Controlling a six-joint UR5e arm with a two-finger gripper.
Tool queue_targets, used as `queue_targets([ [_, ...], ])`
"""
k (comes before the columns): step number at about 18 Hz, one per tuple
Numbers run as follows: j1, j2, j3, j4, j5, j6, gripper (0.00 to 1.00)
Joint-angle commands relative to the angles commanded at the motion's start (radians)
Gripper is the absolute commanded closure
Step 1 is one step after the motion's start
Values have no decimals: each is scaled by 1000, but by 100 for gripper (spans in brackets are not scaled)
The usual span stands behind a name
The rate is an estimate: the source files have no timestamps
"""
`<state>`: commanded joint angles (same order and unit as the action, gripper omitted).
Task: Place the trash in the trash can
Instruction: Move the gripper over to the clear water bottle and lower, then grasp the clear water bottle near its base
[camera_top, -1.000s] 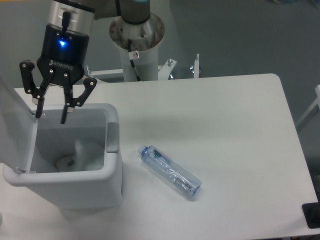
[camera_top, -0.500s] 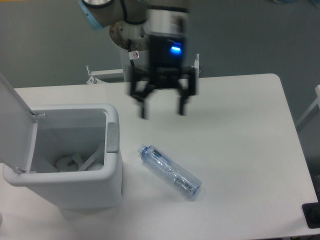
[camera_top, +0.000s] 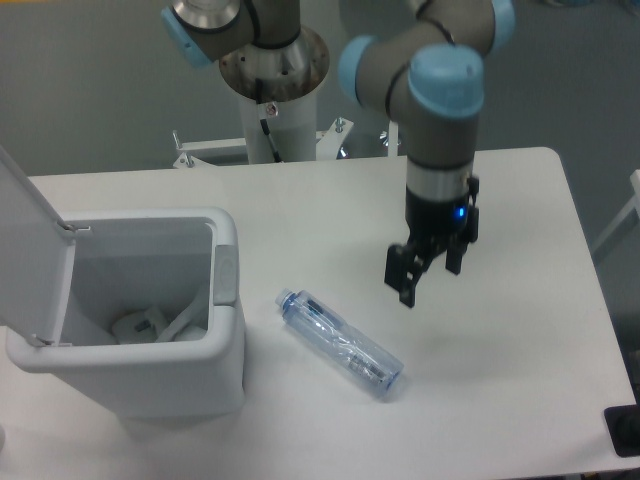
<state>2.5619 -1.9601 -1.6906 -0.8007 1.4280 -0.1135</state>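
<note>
White and smooth, the rectangular surface (camera_top: 300, 210) stood before a grey wall, with the arm's pale cylindrical base (camera_top: 273, 75) rising behind its far edge. Near the left edge sat the large white rectangular plastic trash can (camera_top: 150, 375), its flip lid (camera_top: 25, 250) tipped up and back on the left side and a grey latch (camera_top: 227, 275) on the wall facing the middle of the surface. Inside, on the bin's floor, lay a small clear plastic wrapper with a white label (camera_top: 140, 324). The clear blue-tinted crinkled plastic bottle (camera_top: 340, 342) lay on its side toward the near edge, just beside the can but apart from it, its blue neck pointing at the can and its base toward the near right corner. The black two-fingered tool (camera_top: 427, 275) hung pointing downward over the right half of the surface, up and to the right of the bottle and clear of it. Its fingers were spread apart and held nothing.
</note>
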Motion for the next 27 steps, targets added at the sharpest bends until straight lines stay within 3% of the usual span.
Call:
queue_targets([
  [9,-87,-158,78,11,9,-14,0],
  [23,-109,-207,77,11,48,-11,0],
  [24,-109,-209,75,11,48,-14,1],
  [27,-109,-207,75,11,48,-20,29],
])
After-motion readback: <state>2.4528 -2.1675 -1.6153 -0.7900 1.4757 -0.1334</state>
